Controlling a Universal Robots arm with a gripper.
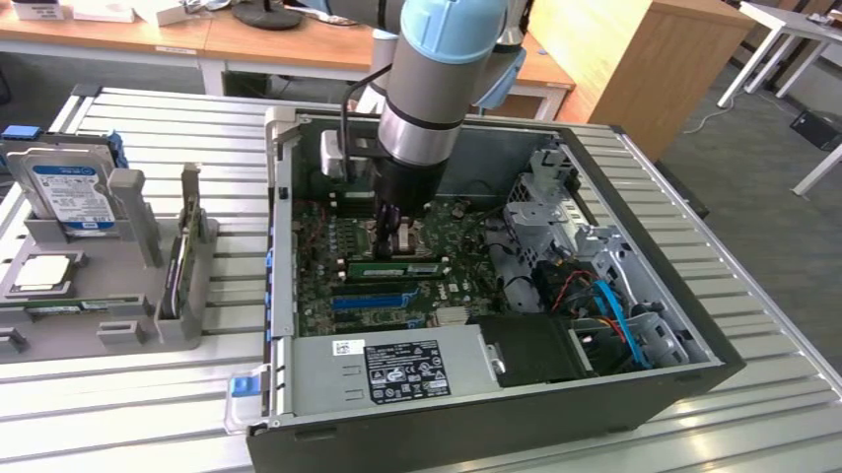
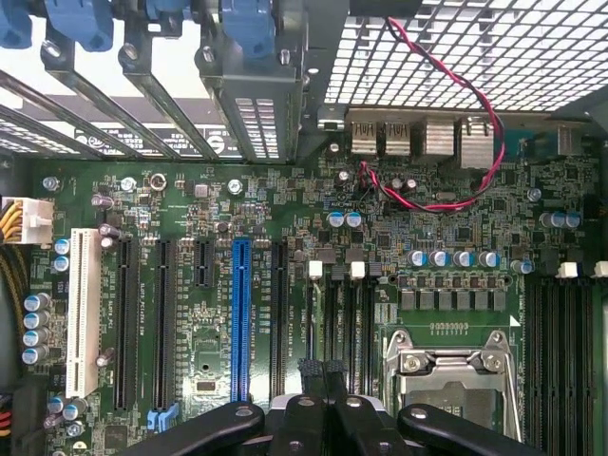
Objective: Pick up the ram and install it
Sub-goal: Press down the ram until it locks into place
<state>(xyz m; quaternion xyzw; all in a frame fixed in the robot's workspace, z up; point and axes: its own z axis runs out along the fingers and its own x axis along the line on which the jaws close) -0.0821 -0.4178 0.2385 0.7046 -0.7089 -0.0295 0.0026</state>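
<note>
A: Big picture — open PC case [image 1: 684, 379] lying on the slatted table [image 1: 158, 424], arm [image 1: 435, 89] reaching straight down into it. Gripper [image 1: 390, 241] sits low over the motherboard [image 1: 394, 286], mid-case.

B: Jaws?

A: Narrow, closed right down. In the wrist view the fingertips [image 2: 313, 366] meet over the memory slots [image 2: 332, 323]. Can't see anything pinched between them.

B: Where's the ram?

A: One green stick, the ram [image 1: 394, 267], lies across the board just under the gripper, in the exterior view. Whether it's fully seated I can't tell.

B: Risks?

A: My read: if the stick is only resting in the slot, uneven downward push could leave one end high or stress the board. Red-black wire [image 2: 446, 195] loops on the far side of the board, near enough to snag if the arm drifts that way. CPU socket [image 2: 456, 366] is right beside the slots too.

B: Any readable text?

A: Power supply label [image 1: 408, 370] at the near edge: print too small. Hard drive [image 1: 66, 197] in the grey rack [image 1: 132, 325] at the exterior view's left has a blue-and-white label, also unreadable.
</note>
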